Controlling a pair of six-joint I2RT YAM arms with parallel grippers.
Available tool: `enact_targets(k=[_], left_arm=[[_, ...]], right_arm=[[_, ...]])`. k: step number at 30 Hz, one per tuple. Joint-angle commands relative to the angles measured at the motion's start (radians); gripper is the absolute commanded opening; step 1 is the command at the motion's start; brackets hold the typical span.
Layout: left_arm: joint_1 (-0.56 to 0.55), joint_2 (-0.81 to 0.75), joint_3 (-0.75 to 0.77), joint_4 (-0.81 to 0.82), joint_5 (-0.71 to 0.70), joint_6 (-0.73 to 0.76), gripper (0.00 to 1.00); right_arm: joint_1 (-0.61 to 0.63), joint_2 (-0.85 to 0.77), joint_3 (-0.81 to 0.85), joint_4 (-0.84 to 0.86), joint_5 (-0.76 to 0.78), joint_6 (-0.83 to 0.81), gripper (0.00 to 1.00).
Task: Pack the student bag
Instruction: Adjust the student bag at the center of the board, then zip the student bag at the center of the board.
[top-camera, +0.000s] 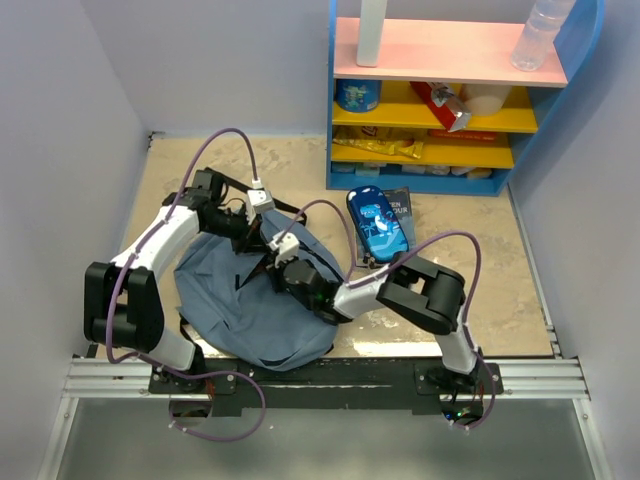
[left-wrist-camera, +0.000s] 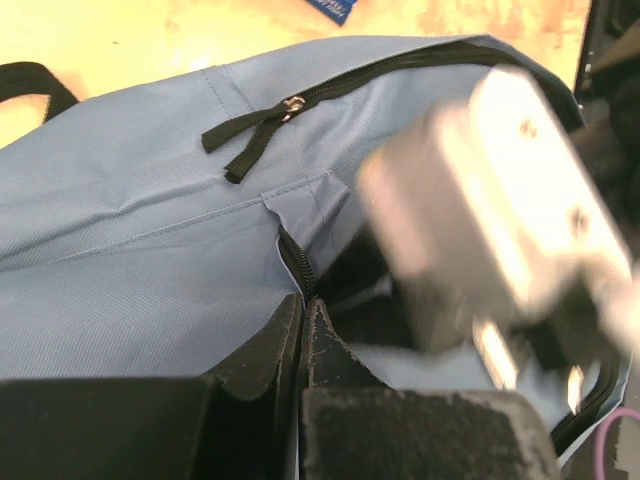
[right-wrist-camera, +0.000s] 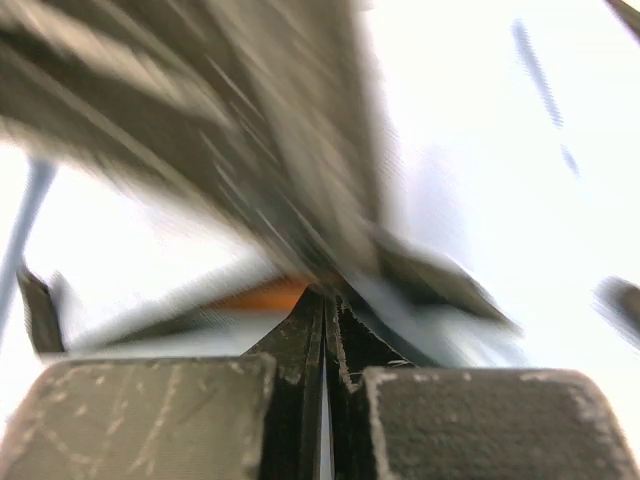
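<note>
Student bag (top-camera: 250, 320) lies slumped beneath both grippers in the top view. The left gripper (top-camera: 256, 246) and right gripper (top-camera: 275, 268) meet over its upper edge.

Left wrist: I see my fingers (left-wrist-camera: 262, 358) closed, pinching blue fabric where the zipper (left-wrist-camera: 296, 262) ends just ahead of the tips.

Right wrist: heavy blur. Fingers (right-wrist-camera: 297, 338) are pressed together, and I cannot tell what lies ahead.
</note>
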Motion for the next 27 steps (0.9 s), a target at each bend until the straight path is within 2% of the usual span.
enact_targets(k=[1, 5, 11, 12, 14, 15, 17, 18, 20, 21, 23, 27], left_arm=[[0.006, 0.004, 0.068, -0.055, 0.090, 0.042, 0.00], [0.007, 0.001, 0.078, -0.060, 0.078, 0.040, 0.00], [0.007, 0.019, 0.091, -0.050, 0.044, 0.032, 0.00], [0.007, 0.028, 0.093, -0.034, 0.042, 0.022, 0.05], [0.006, 0.039, 0.095, -0.007, 0.033, -0.023, 0.26], [0.006, 0.051, 0.098, 0.011, 0.027, -0.033, 0.40], [0.004, 0.061, 0.099, 0.025, -0.013, -0.067, 0.53], [0.007, 0.052, 0.095, 0.042, -0.027, -0.076, 0.62], [0.026, 0.010, 0.078, 0.068, -0.053, -0.090, 0.72], [0.053, -0.008, 0.061, 0.075, -0.057, -0.093, 0.73], [0.099, -0.057, 0.050, 0.088, -0.059, -0.093, 0.77], [0.312, -0.085, 0.065, 0.033, -0.038, -0.037, 0.81]], right_arm=[[0.013, -0.155, -0.140, 0.132, 0.101, -0.021, 0.00], [0.042, -0.238, -0.290, 0.206, 0.146, -0.018, 0.00], [0.057, -0.329, -0.400, 0.236, 0.178, -0.012, 0.00], [0.060, -0.329, -0.402, 0.236, 0.169, -0.015, 0.00], [0.069, -0.330, -0.391, 0.227, 0.143, -0.035, 0.00], [0.073, -0.330, -0.384, 0.220, 0.129, -0.041, 0.00], [0.080, -0.330, -0.356, 0.194, 0.085, -0.061, 0.12], [0.083, -0.335, -0.345, 0.178, 0.071, -0.069, 0.26], [0.092, -0.341, -0.306, 0.145, 0.028, -0.099, 0.33], [0.092, -0.346, -0.289, 0.129, 0.014, -0.102, 0.38], [0.097, -0.346, -0.240, 0.088, -0.039, -0.116, 0.41], [0.112, -0.343, -0.158, 0.031, -0.101, -0.123, 0.48]])
